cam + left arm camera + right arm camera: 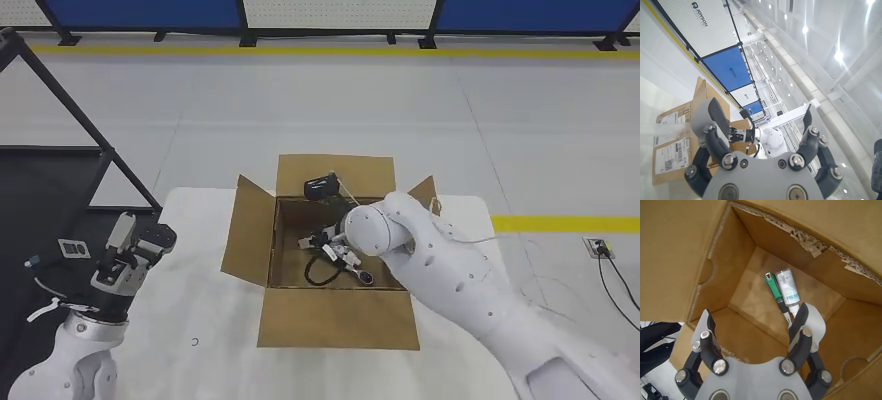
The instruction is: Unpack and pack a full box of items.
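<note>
**Top view.** You see the cardboard box [338,318] standing open at the centre of the frame on the white worktop [200,310], its flaps folded outward. The right arm enters from the lower right of the frame and dips over the box's right side. Its right claw [755,311] hangs inside the opening, above the box floor. A small black object [322,185] shows over the far flap, toward the upper centre of the frame; it is the right arm's wrist camera.

**Right wrist view.** The right claw's fingers [806,317] are spread wide with nothing between them. On the box floor lie a green-handled tool [774,288] and a white bottle [788,288], side by side and touching along their length. The narrow ends of both point toward one finger, which hides their tips. It does not touch them.

**Left wrist view.** The left claw [761,106] is likewise wide and empty, and it points up toward the hall ceiling. In the top view its arm stands at the lower left of the frame, apart from the box's left flap. Printed labels [671,157] show on the outer cardboard face nearest this claw.
</note>
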Available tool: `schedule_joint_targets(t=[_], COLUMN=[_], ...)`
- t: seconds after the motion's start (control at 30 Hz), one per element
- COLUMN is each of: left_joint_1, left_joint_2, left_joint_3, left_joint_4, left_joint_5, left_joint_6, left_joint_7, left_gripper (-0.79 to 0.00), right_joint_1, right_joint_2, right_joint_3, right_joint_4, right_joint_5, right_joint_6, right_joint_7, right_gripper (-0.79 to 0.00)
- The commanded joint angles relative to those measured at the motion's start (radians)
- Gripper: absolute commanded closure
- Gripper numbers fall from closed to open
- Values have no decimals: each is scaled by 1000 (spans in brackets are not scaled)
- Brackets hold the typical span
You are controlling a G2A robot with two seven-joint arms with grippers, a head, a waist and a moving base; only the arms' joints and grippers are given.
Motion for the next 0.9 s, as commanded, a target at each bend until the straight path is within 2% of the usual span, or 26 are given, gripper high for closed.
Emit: schedule_joint_targets(t=[0.0, 0.13, 0.2, 0.3, 0.43, 0.5, 0.53, 0.57, 0.6, 0.7, 0.87], left_joint_1=[7, 16, 17, 17, 20, 23, 24, 25, 26, 28, 30], left_joint_2=[0, 2, 2, 4, 5, 6, 6, 6, 7, 6, 6], left_joint_3=[0, 1, 2, 0, -3, -5, -6, -6, -6, -6, -4], left_joint_4=[-7, -15, -16, -17, -19, -21, -21, -21, -21, -22, -24], left_joint_5=[2, 3, -6, -9, -14, -19, -21, -22, -23, -32, -31], left_joint_6=[-2, -7, -4, -2, -4, -7, -9, -10, -10, -10, -11], left_joint_7=[3, 7, 8, 9, 14, 18, 18, 20, 20, 45, 53], left_gripper=[-785, -785, -785, -785, -785, -785, -785, -785, -785, -785, -785], right_joint_1=[24, 64, 77, 90, 100, 103, 104, 105, 106, 105, 105], right_joint_2=[-28, -92, -123, -166, -216, -237, -247, -257, -266, -286, -286], right_joint_3=[-27, -90, -116, -141, -154, -151, -151, -149, -148, -148, -148], right_joint_4=[84, 239, 303, 390, 496, 542, 563, 584, 605, 646, 646], right_joint_5=[10, -4, -12, -13, -9, 2, 2, 4, 6, 17, 17], right_joint_6=[-7, -14, -22, -46, -68, -80, -87, -87, -87, -103, -103], right_joint_7=[2, 22, 25, 26, -8, -46, -61, -82, -97, -79, -79], right_gripper=[-785, -785, -665, -653, -511, -413, -409, -489, -770, -785, -785])
